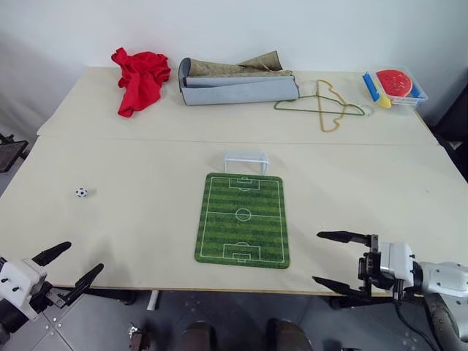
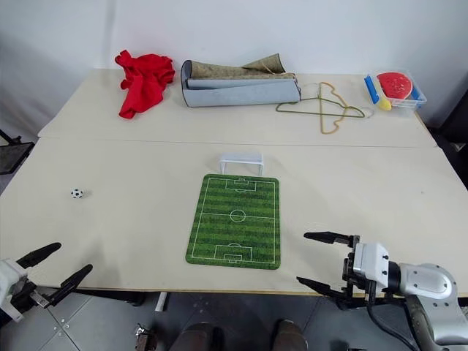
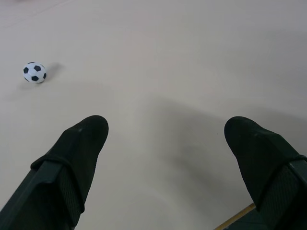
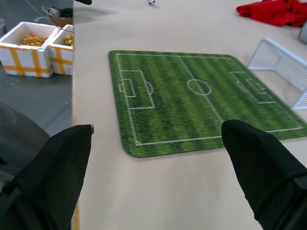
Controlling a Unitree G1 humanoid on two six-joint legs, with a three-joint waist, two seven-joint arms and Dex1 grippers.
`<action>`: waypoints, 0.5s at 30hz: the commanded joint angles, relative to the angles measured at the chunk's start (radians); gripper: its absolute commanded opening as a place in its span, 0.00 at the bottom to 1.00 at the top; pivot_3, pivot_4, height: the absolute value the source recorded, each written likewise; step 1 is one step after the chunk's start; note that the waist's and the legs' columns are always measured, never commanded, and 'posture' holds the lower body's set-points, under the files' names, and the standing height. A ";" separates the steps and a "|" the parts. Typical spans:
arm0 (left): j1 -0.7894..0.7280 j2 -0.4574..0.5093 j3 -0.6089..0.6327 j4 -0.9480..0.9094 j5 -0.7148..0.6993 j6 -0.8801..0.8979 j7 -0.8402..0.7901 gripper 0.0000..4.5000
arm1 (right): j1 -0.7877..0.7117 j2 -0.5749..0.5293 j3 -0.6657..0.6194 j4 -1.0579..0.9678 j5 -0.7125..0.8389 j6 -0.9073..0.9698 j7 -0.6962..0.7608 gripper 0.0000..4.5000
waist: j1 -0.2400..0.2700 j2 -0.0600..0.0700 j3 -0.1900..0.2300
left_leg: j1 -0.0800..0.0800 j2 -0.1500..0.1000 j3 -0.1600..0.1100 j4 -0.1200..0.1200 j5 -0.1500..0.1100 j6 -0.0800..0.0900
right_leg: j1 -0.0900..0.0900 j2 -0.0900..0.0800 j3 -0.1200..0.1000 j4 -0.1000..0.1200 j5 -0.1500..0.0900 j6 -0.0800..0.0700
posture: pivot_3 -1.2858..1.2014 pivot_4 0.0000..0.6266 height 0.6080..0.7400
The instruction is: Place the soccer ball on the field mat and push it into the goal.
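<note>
Both hands sat lowest in the frame, at the near edge of the bench (image 1: 146, 241): the left hand (image 1: 64, 269) in the lower left corner with its two black fingers spread wide apart and nothing between them, and the right hand (image 1: 333, 259) in the lower right, its fingers likewise parted and empty, pointing toward the middle of the picture. Just left of the right hand, at lower centre, lay the field mat (image 1: 243, 219), flat on the bench. At the mat's far end, just beside its edge, stood the goal (image 1: 246, 159). The soccer ball (image 1: 81, 192) rested on bare bench at the left of the frame, well apart from the mat and above the left hand. Along the top lay a red cloth (image 1: 140, 79), a rolled grey mat (image 1: 238, 82), wire hangers (image 1: 325, 106) and a clear container (image 1: 398, 85).
</note>
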 commanded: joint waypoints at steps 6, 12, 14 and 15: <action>0.012 -0.001 0.053 -0.068 -0.076 0.060 0.014 0.99 | -0.060 0.025 0.024 -0.082 0.082 0.113 -0.036 1.00 | -0.002 0.000 0.000 | 0.000 0.000 0.000 0.000 0.000 0.000 | 0.000 0.000 0.000 0.000 0.000 0.000 | 0.52 0.24 1.00; -0.094 -0.066 0.150 0.019 -0.133 0.104 0.189 0.99 | -0.194 0.174 0.047 -0.170 0.183 0.216 -0.192 1.00 | -0.001 0.000 0.000 | 0.000 0.001 -0.001 0.001 0.000 -0.001 | 0.000 0.001 0.001 0.001 0.000 0.000 | 0.52 0.24 1.00; -0.117 -0.093 0.165 0.055 -0.119 0.098 0.229 0.99 | -0.210 0.206 0.042 -0.172 0.184 0.219 -0.207 1.00 | 0.000 0.000 0.000 | 0.000 0.001 0.000 0.001 0.000 -0.001 | -0.001 0.001 0.001 0.002 0.000 0.000 | 0.52 0.24 1.00; -0.122 -0.099 0.167 0.066 -0.121 0.098 0.228 0.99 | -0.218 0.219 0.040 -0.171 0.182 0.221 -0.219 1.00 | 0.001 0.000 -0.001 | 0.000 0.001 0.000 0.001 0.000 -0.001 | -0.001 0.001 0.001 0.001 0.000 0.000 | 0.52 0.24 1.00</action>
